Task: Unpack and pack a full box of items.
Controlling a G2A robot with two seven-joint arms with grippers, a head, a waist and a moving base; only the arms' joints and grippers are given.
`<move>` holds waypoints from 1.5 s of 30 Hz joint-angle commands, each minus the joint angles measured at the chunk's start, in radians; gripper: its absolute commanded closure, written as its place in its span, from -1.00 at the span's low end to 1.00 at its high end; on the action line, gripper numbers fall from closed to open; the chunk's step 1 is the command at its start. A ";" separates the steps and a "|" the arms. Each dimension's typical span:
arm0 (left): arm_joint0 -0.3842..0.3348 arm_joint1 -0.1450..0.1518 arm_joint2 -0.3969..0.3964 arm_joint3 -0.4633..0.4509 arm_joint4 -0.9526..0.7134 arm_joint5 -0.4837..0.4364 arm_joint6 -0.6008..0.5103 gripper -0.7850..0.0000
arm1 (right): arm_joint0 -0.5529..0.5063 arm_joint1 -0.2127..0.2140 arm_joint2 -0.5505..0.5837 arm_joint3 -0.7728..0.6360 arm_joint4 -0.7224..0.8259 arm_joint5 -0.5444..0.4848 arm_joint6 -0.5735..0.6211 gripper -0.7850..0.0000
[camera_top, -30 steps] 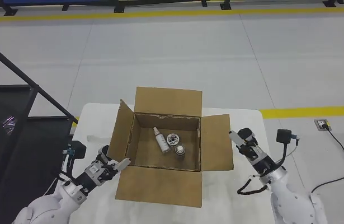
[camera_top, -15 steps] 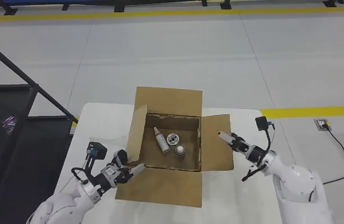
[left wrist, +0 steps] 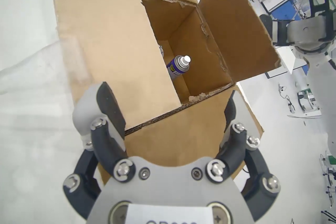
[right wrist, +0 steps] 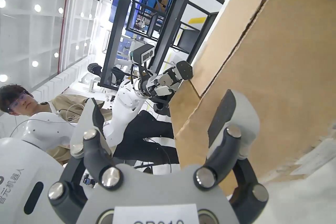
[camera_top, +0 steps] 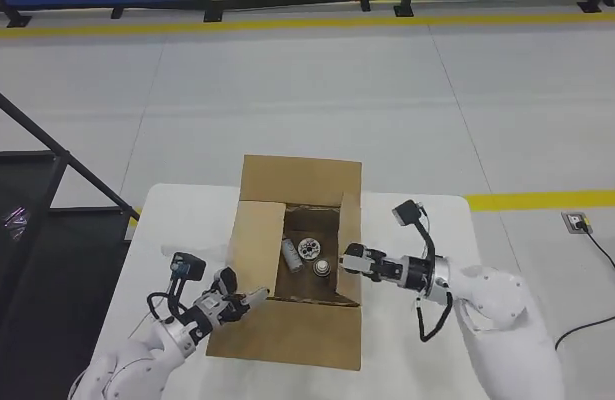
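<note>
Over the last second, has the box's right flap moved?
Yes. The right flap has swung up from flat to stand upright at the opening's edge, while the far flap stays put.

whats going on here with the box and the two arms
A two-armed robot works at a cardboard box on the table. Its left gripper, fingers open, is by the left flap, which leans in over the opening; the right gripper, also open, is at the raised right flap. A spray can and a bottle are inside.
</note>
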 commanded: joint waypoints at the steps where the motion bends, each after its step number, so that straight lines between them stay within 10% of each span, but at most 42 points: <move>1: -0.012 -0.001 0.007 0.006 -0.010 0.026 0.007 -1.00 | 0.034 -0.006 -0.054 0.050 -0.019 0.003 -0.033 -1.00; 21: -0.041 0.003 0.002 0.021 -0.042 0.089 0.001 -1.00 | 0.200 -0.030 -0.252 0.326 -0.091 0.037 -0.141 -1.00; 33: 0.117 0.031 -0.313 -0.091 -0.217 -0.014 -0.041 -1.00 | 0.175 -0.017 -0.191 0.287 0.001 -0.078 -0.166 -1.00; 38: 0.183 0.051 -0.457 -0.012 -0.334 -0.136 -0.206 -1.00 | 0.175 -0.017 -0.191 0.287 0.001 -0.078 -0.166 -1.00; 45: 0.136 0.088 -0.458 0.144 -0.647 -0.169 -0.632 -1.00 | 0.154 -0.015 -0.166 0.308 0.011 -0.099 -0.298 -1.00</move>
